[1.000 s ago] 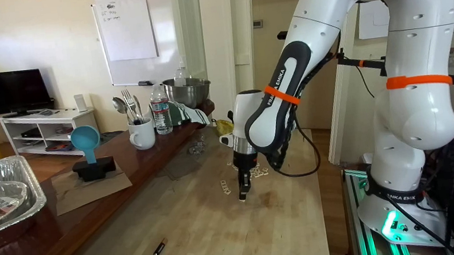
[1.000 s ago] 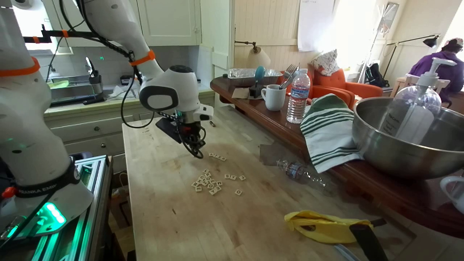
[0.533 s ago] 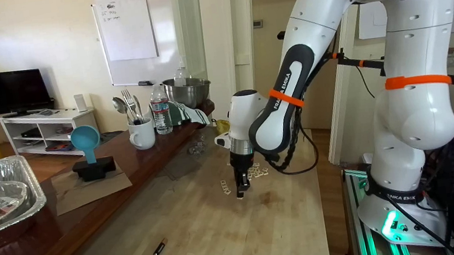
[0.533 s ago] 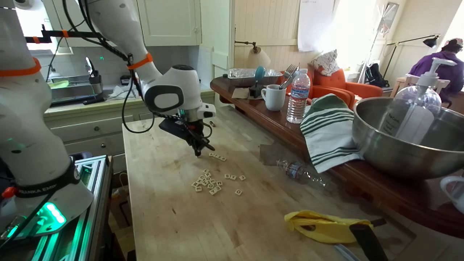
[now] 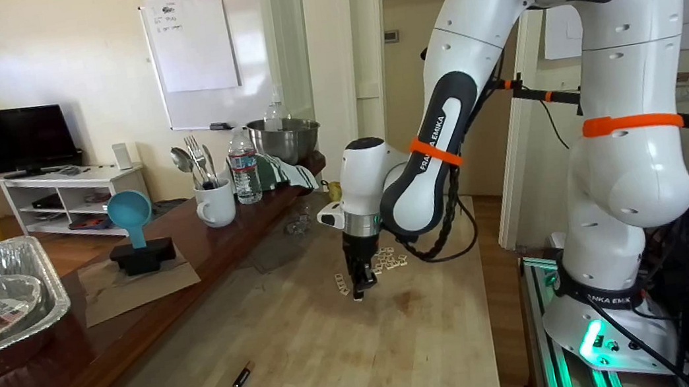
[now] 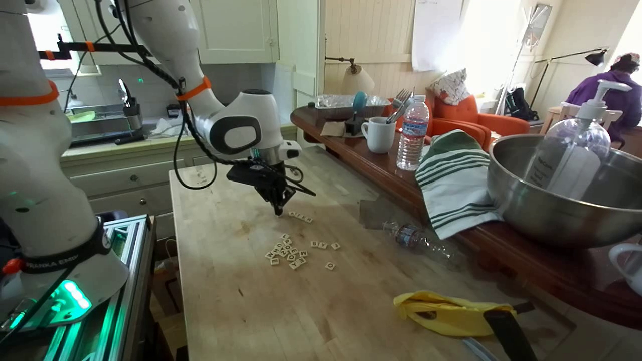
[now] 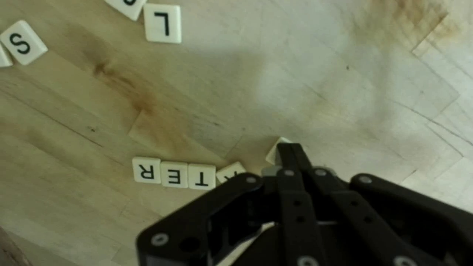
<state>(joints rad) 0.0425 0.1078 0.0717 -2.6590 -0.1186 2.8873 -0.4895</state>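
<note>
One tile (image 7: 273,154), its letter hidden, peeks out against the tip of the gripper (image 7: 290,146), just left of it in the wrist view; the fingers are pressed together, with nothing seen between them. Sliding it well probably calls for light, level pressure and a slow push. Near it lies a crooked tile (image 7: 230,173) ending a lettered row (image 7: 174,166); farther off, an L tile (image 7: 160,29).

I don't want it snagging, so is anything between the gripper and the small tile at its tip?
Nothing visible: in the wrist view, the shut gripper hides part of the tile, though whether they touch isn't clear.
</note>
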